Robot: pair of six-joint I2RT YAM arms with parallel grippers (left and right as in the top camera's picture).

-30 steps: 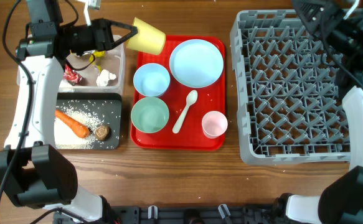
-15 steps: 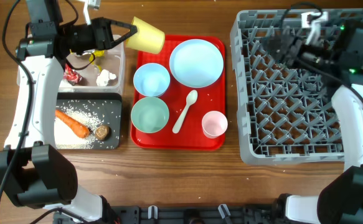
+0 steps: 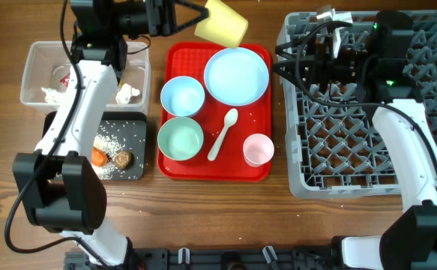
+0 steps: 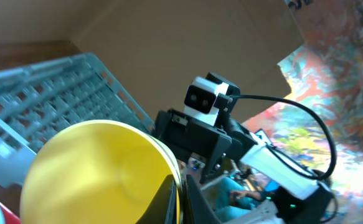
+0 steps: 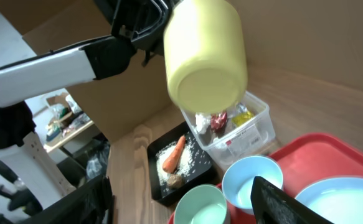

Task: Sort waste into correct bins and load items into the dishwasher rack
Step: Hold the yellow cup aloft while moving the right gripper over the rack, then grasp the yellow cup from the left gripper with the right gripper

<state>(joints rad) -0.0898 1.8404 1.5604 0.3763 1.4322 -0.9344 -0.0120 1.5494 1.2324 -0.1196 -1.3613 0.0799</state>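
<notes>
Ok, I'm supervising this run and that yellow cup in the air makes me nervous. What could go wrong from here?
1. The left pincer grips the yellow cup only by its rim, tilted above the back edge of the red tray; it might slip onto the light blue plate.
2. The right pincer, open, points at the cup from over the dishwasher rack; a mistimed handover could drop it.

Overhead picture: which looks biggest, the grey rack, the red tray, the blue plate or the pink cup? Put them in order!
1. grey rack, biggest by far
2. red tray
3. light blue plate
4. pink cup, smallest
</notes>
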